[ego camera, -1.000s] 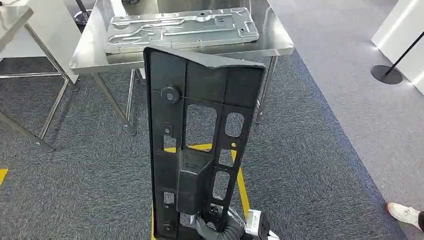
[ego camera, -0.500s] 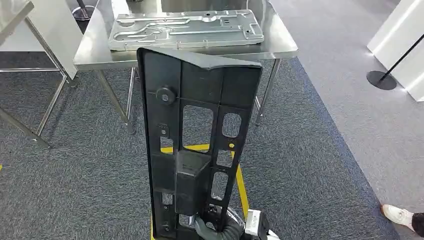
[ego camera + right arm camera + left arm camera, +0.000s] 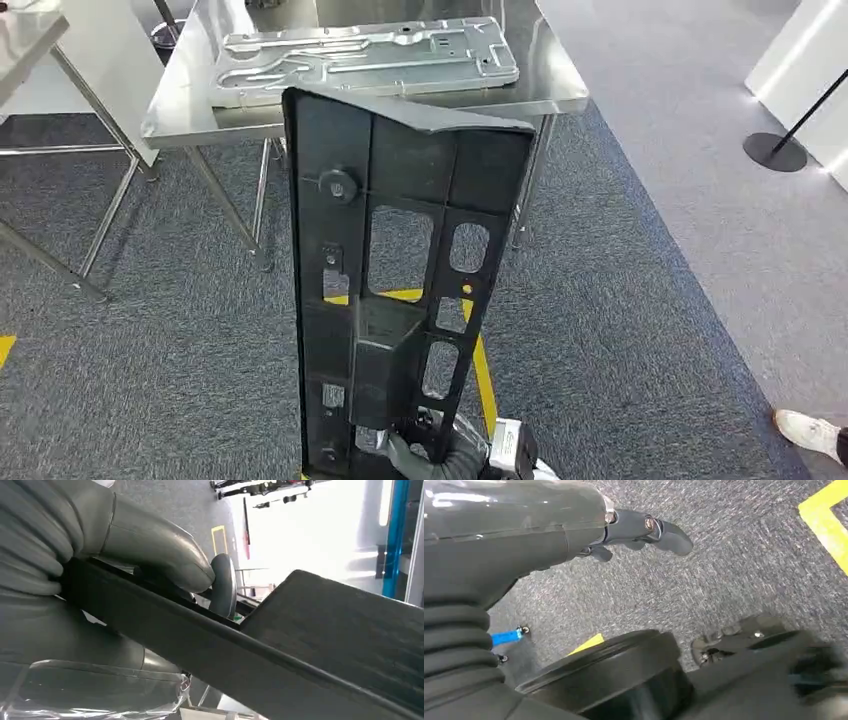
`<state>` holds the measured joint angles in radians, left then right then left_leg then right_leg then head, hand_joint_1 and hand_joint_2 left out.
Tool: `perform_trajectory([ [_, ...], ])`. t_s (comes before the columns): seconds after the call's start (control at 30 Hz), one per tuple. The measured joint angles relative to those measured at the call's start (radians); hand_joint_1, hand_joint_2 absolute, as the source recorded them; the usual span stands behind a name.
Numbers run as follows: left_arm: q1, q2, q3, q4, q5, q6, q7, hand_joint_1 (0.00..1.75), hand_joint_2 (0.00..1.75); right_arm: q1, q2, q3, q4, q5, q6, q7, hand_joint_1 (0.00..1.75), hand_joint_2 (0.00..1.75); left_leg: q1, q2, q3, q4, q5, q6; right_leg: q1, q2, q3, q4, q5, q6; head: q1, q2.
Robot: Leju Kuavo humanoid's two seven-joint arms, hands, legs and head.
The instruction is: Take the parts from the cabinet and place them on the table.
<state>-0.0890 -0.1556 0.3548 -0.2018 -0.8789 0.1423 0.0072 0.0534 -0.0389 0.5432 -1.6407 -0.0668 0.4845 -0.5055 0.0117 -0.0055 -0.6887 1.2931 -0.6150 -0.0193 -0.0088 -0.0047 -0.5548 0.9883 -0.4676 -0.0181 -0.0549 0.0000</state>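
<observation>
One tall black slotted panel [image 3: 400, 290] stands upright in right hand [image 3: 440, 455].

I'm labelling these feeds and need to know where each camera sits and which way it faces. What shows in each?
Head view: high on the body, looking forward and down at the black panel, the steel table and the metal plate; right hand at the bottom edge.
Left wrist view: behind the hanging left hand, facing the carpet.
Right wrist view: behind the right hand, close on the panel's edge.
Shared: head and right wrist views both show the held panel.
</observation>
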Motion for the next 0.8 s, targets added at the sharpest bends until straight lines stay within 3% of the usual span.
perform_trajectory([
  [0.03, 0.002, 0.000, 0.000, 0.000, 0.001, -0.003, 0.000, 0.00, 1.75, 0.001, 0.000, 0.000, 0.000, 0.001, 0.000, 0.000, 1.69, 1.75, 0.000, 0.000, -0.022, 0.038, -0.001, -0.001, 0.001, 0.000, 0.001, 0.001, -0.002, 0.000, 0.000, 0.000],
  [0.07, 0.003, 0.000, 0.000, 0.000, 0.002, -0.005, 0.000, 0.00, 1.75, 0.001, 0.000, 0.000, 0.000, 0.003, 0.000, 0.000, 1.69, 1.75, 0.000, 0.000, -0.018, 0.020, 0.023, 0.000, 0.002, 0.001, 0.004, 0.001, -0.004, 0.000, 0.000, 0.000],
  [0.1, 0.002, 0.000, 0.000, 0.000, 0.002, -0.006, 0.000, 0.00, 1.75, 0.001, 0.000, 0.000, 0.000, 0.003, 0.000, 0.000, 1.69, 1.75, 0.000, 0.000, 0.011, -0.046, 0.066, 0.003, 0.002, 0.002, 0.009, 0.001, -0.007, 0.002, 0.000, 0.000],
  [0.17, 0.001, 0.000, 0.001, 0.000, 0.002, -0.007, 0.000, 0.00, 1.75, 0.001, 0.000, 0.000, 0.000, 0.003, 0.000, 0.000, 1.69, 1.75, 0.000, 0.001, 0.104, -0.234, 0.158, 0.014, 0.003, 0.003, 0.023, 0.004, -0.017, 0.007, 0.000, 0.000],
  [0.2, 0.000, 0.000, 0.001, 0.000, 0.002, -0.007, 0.000, 0.00, 1.75, 0.000, 0.000, 0.000, 0.000, 0.004, 0.000, 0.000, 1.69, 1.75, -0.005, 0.002, 0.126, -0.275, 0.145, 0.020, 0.008, 0.003, 0.025, 0.005, -0.021, 0.013, 0.000, 0.000],
  [0.23, -0.002, 0.000, 0.001, 0.000, 0.002, -0.007, 0.000, 0.00, 1.75, 0.000, 0.000, 0.000, 0.000, 0.004, 0.000, 0.000, 1.69, 1.75, -0.008, 0.001, 0.130, -0.286, 0.143, 0.025, 0.009, 0.004, 0.024, 0.008, -0.025, 0.019, 0.000, 0.000],
  [0.3, -0.001, 0.001, 0.001, 0.000, 0.003, -0.008, 0.000, 0.00, 1.75, 0.001, 0.000, 0.000, 0.000, 0.005, 0.000, 0.000, 1.69, 1.75, -0.008, -0.001, 0.123, -0.290, 0.139, 0.037, 0.009, 0.003, 0.025, 0.016, -0.018, 0.032, 0.000, 0.000],
  [0.37, 0.001, 0.000, 0.002, 0.000, 0.003, -0.010, 0.000, 0.00, 1.75, -0.001, 0.000, 0.000, 0.000, 0.005, 0.000, 0.000, 1.69, 1.75, -0.004, -0.003, 0.145, -0.297, 0.138, 0.050, 0.005, 0.003, 0.024, 0.032, -0.029, 0.042, 0.000, 0.000],
  [0.4, 0.001, 0.000, 0.002, 0.000, 0.003, -0.011, 0.000, 0.00, 1.75, -0.001, 0.001, 0.000, 0.000, 0.005, 0.000, 0.000, 1.69, 1.75, -0.003, -0.002, 0.152, -0.297, 0.135, 0.054, 0.004, 0.004, 0.008, 0.067, -0.044, 0.045, 0.000, 0.000],
  [0.43, 0.000, 0.000, 0.002, 0.000, 0.003, -0.011, 0.000, 0.00, 1.75, -0.002, 0.001, 0.000, 0.000, 0.005, 0.001, -0.001, 1.69, 1.75, -0.003, -0.002, 0.154, -0.297, 0.131, 0.060, 0.003, 0.004, -0.031, 0.135, -0.073, 0.048, 0.000, 0.000],
  [0.5, 0.001, -0.001, 0.002, 0.000, 0.003, -0.011, 0.000, 0.00, 1.75, 0.000, 0.000, 0.000, 0.000, 0.005, 0.000, -0.001, 1.69, 1.75, -0.005, -0.002, 0.160, -0.297, 0.121, 0.061, 0.001, 0.004, -0.134, 0.293, -0.131, 0.056, 0.000, 0.000],
  [0.53, 0.003, 0.000, 0.002, 0.000, 0.003, -0.011, 0.000, 0.00, 1.75, 0.001, 0.000, 0.000, 0.000, 0.005, 0.000, -0.001, 1.69, 1.75, -0.005, -0.002, 0.166, -0.297, 0.115, 0.060, -0.001, 0.004, -0.174, 0.342, -0.135, 0.056, 0.000, 0.000],
  [0.57, 0.005, 0.000, 0.002, 0.000, 0.003, -0.011, 0.000, 0.00, 1.75, 0.001, 0.000, 0.000, 0.000, 0.005, 0.000, -0.001, 1.69, 1.75, -0.004, -0.003, 0.176, -0.297, 0.108, 0.059, -0.002, 0.004, -0.187, 0.336, -0.113, 0.059, 0.000, 0.000],
  [0.6, 0.006, 0.000, 0.002, 0.000, 0.003, -0.012, 0.000, 0.00, 1.75, 0.001, 0.000, 0.000, 0.000, 0.005, 0.000, -0.001, 1.69, 1.75, -0.004, -0.004, 0.188, -0.297, 0.100, 0.058, -0.004, 0.004, -0.175, 0.289, -0.072, 0.058, 0.000, 0.000],
  [0.67, 0.006, -0.001, 0.002, 0.000, 0.003, -0.014, 0.000, 0.00, 1.75, 0.001, 0.000, 0.000, 0.000, 0.005, 0.000, -0.001, 1.69, 1.75, -0.004, -0.005, 0.220, -0.297, 0.079, 0.052, -0.003, 0.004, -0.108, 0.109, 0.040, 0.046, 0.000, 0.000],
  [0.7, 0.008, -0.001, 0.002, 0.001, 0.003, -0.017, 0.000, 0.00, 1.75, 0.000, 0.000, 0.000, 0.001, 0.005, 0.001, -0.001, 1.69, 1.75, -0.005, -0.005, 0.225, -0.299, 0.069, 0.048, -0.001, 0.003, -0.093, 0.043, 0.076, 0.042, 0.000, 0.000],
  [0.73, 0.006, -0.001, 0.003, 0.001, 0.003, -0.018, 0.000, 0.00, 1.75, -0.001, 0.001, 0.000, 0.003, 0.006, 0.000, 0.000, 1.69, 1.75, -0.008, -0.006, 0.230, -0.298, 0.063, 0.041, 0.006, 0.000, -0.089, 0.036, 0.037, 0.041, 0.000, 0.000],
  [0.77, 0.002, -0.001, 0.003, 0.000, 0.002, -0.018, 0.000, 0.00, 1.75, 0.000, 0.001, -0.001, 0.003, 0.006, 0.003, 0.000, 1.69, 1.75, -0.007, -0.005, 0.226, -0.305, 0.057, 0.033, 0.007, 0.002, -0.087, 0.040, 0.036, 0.032, 0.000, 0.000],
  [0.8, 0.002, -0.001, 0.003, 0.000, 0.002, -0.018, 0.000, 0.00, 1.75, 0.003, 0.001, -0.001, 0.003, 0.007, 0.003, -0.001, 1.69, 1.75, -0.008, -0.003, 0.247, -0.304, 0.059, 0.028, 0.007, 0.003, -0.084, 0.033, 0.043, 0.027, 0.000, 0.000],
])
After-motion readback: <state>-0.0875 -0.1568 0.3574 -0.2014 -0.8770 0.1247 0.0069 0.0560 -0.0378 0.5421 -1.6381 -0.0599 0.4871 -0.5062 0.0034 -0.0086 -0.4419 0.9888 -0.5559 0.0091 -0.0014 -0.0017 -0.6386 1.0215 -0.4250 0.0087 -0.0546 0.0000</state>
